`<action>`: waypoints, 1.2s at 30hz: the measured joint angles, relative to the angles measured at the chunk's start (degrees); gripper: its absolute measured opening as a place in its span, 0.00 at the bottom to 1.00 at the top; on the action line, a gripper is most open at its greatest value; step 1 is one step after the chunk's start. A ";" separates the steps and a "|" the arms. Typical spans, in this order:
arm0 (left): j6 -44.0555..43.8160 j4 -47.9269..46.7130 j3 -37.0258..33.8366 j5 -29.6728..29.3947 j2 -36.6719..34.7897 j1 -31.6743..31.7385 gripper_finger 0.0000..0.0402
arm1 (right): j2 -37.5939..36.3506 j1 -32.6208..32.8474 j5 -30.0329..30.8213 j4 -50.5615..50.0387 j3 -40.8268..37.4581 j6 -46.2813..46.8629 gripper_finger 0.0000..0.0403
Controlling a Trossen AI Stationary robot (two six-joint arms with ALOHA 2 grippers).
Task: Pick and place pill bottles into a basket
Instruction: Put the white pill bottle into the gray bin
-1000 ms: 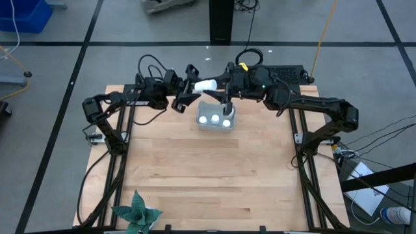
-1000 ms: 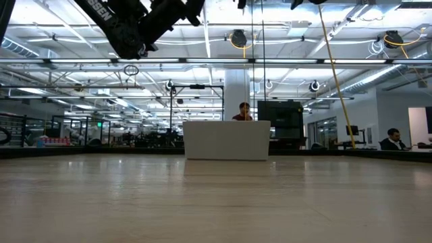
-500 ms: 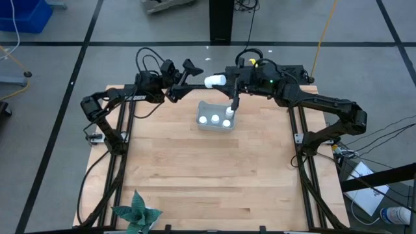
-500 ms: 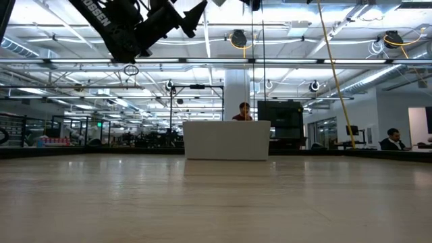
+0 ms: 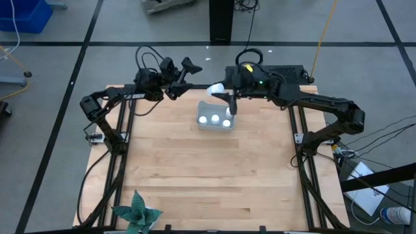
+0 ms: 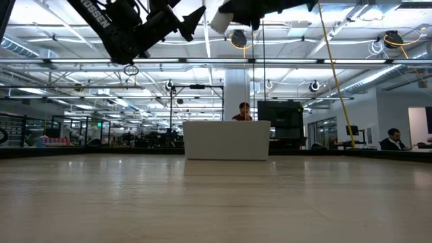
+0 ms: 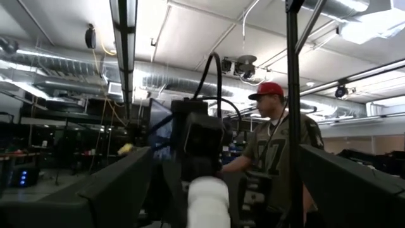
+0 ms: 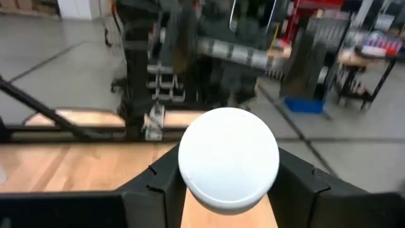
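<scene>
Wood table [image 5: 208, 169], far side: basket [image 5: 215, 119] holds four pill bottles [image 5: 215, 119]. Right gripper [image 5: 220, 91] above basket's far edge, fingers clamped on fifth bottle [image 5: 214, 89]. Left gripper [image 5: 186, 70] far-left of basket, fingers spread wide, nothing held.

Four small white round-capped plastic pill bottles [image 5: 215, 120] sit in the shallow light grey-blue plastic basket [image 5: 215, 127] on the pale blond wood-plank surface [image 5: 208, 175], a fifth white bottle [image 5: 215, 89] shows between black pincer fingers [image 5: 229, 99], and a green star-shaped paper plant [image 5: 136, 213] marks the edge.
</scene>
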 joint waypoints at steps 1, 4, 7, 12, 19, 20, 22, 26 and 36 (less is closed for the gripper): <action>0.02 0.00 0.00 0.00 0.00 0.08 0.98 | 0.41 0.00 -0.01 -1.07 0.00 0.16 0.40; 0.19 -0.15 0.00 0.00 0.00 0.56 0.98 | 2.33 0.00 -0.02 -1.62 0.00 0.78 0.40; 0.17 -0.27 0.00 0.17 0.00 1.12 0.98 | 4.38 0.01 -0.09 -1.62 0.00 1.22 0.40; -0.07 -1.48 0.00 0.38 0.02 1.91 0.98 | 7.68 0.02 -0.28 -2.46 0.00 1.45 0.40; -0.04 -1.51 0.00 1.22 0.02 2.67 0.98 | 8.80 -0.08 -0.35 1.39 -3.83 3.72 0.40; -0.05 -1.52 0.00 1.22 0.02 2.80 0.98 | 8.83 -0.25 -0.51 2.35 -4.83 4.36 0.40; -0.09 -1.52 0.00 1.22 0.02 3.15 0.98 | 8.87 -0.74 -1.92 4.92 -6.83 5.83 0.40; -0.11 -1.53 0.00 1.17 0.02 3.39 0.98 | 8.81 -1.58 -2.15 9.75 -10.43 7.86 0.40; 0.44 -1.55 0.00 1.03 0.02 3.44 0.98 | 8.89 -3.37 -6.26 19.90 -17.27 14.19 0.40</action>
